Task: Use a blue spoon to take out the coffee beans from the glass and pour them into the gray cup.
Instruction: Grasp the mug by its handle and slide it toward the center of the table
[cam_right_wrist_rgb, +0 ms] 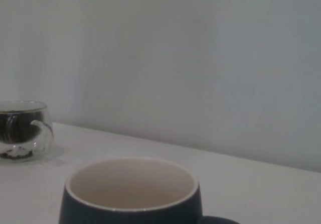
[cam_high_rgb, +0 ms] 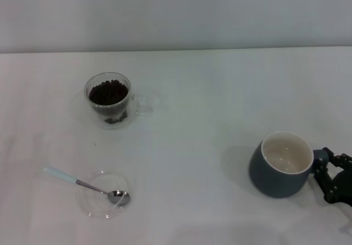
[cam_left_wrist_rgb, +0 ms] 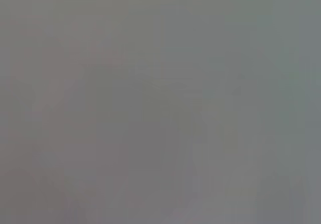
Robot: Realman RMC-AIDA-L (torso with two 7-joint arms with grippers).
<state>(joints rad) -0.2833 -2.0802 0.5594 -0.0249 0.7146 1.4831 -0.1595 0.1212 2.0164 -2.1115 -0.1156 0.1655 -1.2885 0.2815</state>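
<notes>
The right gripper (cam_high_rgb: 328, 174) is seen at the handle side of the gray cup (cam_high_rgb: 280, 165), its dark fingers (cam_high_rgb: 322, 160) set around the loop handle; whether they are pressed onto it or merely placed about it cannot be told. The left gripper is not shown in any view, the left wrist view being a featureless grey, possibly because that camera is pressed close to some surface.

The main risk is judged to lie in the cup: if it is nudged or tilted by the right gripper, it could be slid or tipped, since it is empty and light. A second risk is judged for the blue spoon (cam_high_rgb: 88, 185), well away to the left of the right gripper, its bowl resting in a clear glass saucer (cam_high_rgb: 104, 202); the saucer could be dragged or the spoon flicked off when it is picked up.

The glass (cam_high_rgb: 110, 100), full of coffee beans (cam_high_rgb: 108, 93), stands farther off, beyond the spoon. Nothing is seen between glass and cup on the white table (cam_high_rgb: 198, 118).
</notes>
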